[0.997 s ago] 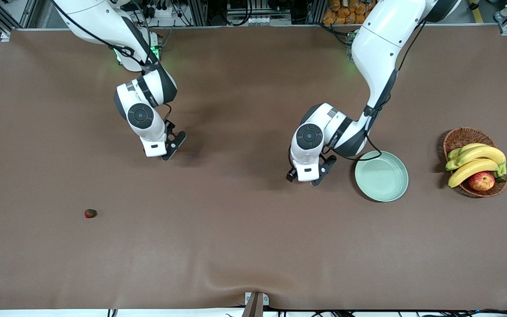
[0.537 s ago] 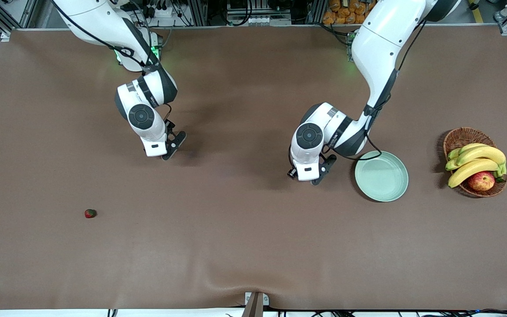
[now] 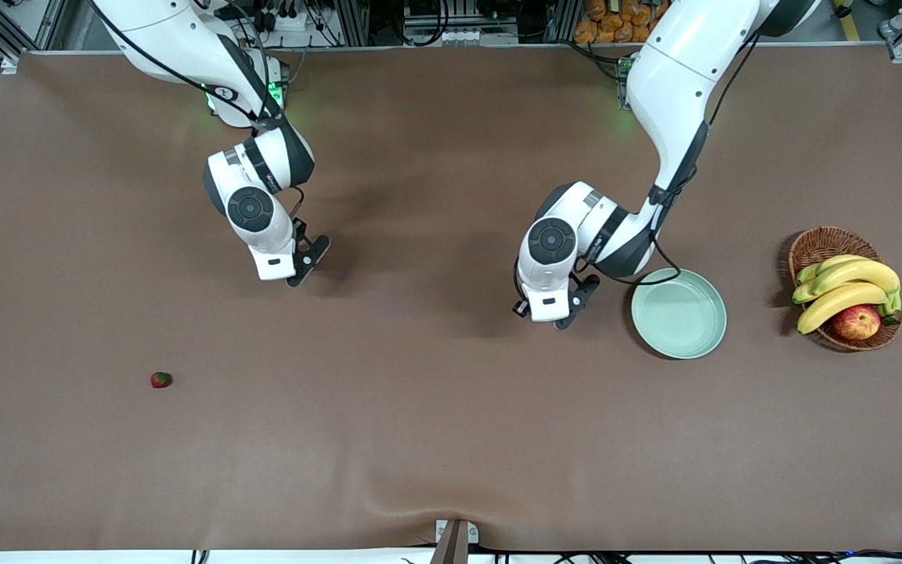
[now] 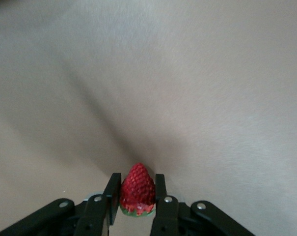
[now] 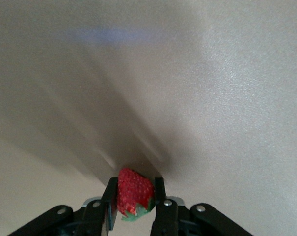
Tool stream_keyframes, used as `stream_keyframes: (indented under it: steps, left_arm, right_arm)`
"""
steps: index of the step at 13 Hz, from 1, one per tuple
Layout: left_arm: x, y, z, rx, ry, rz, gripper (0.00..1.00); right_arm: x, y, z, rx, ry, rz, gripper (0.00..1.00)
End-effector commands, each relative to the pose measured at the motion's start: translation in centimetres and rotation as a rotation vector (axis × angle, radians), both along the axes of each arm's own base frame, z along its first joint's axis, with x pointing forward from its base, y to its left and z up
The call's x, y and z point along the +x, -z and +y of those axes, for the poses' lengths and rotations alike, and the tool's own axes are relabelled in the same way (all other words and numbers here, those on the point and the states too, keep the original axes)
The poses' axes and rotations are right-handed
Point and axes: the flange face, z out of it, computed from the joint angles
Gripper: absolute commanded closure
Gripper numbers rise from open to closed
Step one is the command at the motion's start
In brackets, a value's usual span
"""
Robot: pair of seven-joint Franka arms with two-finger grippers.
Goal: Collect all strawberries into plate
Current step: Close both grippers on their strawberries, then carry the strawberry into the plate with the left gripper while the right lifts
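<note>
- Since a second ago your left pincer (image 3: 543, 316) has hardly moved; the right pincer (image 3: 300, 270) barely shifts.
- Your left pincer, over bare tabletop (image 3: 451, 431) beside the mint-green plate (image 3: 679, 313), clamps a red, seeded strawberry (image 4: 137, 190).
- Your right pincer grips a second strawberry (image 5: 134, 192).
- The third strawberry (image 3: 160, 380) lies toward the right arm's end.

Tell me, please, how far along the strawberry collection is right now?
Nothing is delivered: the round pale mint-green plate holds no berry. In hand: the left gripper, over the brown table beside the plate, grips one small red strawberry, and the right gripper, over the table, grips another. Left: a third strawberry lies toward the right arm's end.
</note>
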Motion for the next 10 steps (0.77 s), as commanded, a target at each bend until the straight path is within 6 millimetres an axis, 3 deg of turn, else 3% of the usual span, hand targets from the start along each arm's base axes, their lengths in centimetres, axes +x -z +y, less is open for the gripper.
stream_keyframes:
  steps: [1,4,7,9,10]
  left_arm:
    - [1.1,-5.9,3.0,0.031,0.005,-0.025,1.0]
    - [3.6,-9.7,9.1,0.047,0.08,0.009,1.0]
    - [5.3,-10.0,15.9,0.064,0.187,0.101,1.0]
    - [5.5,-8.6,20.5,0.057,0.267,0.168,1.0]
    - [5.5,-7.6,23.0,0.049,0.301,0.197,1.0]
  right_arm:
    - [-0.4,-0.6,-0.2,-0.003,-0.017,-0.001,1.0]
    - [0.7,-2.3,0.2,-0.013,-0.014,0.008,1.0]
    - [2.8,-4.3,1.6,-0.002,0.003,-0.011,1.0]
    - [4.4,-5.8,3.0,0.04,0.031,-0.042,1.0]
    - [5.1,-7.0,4.9,0.079,0.044,-0.061,1.0]
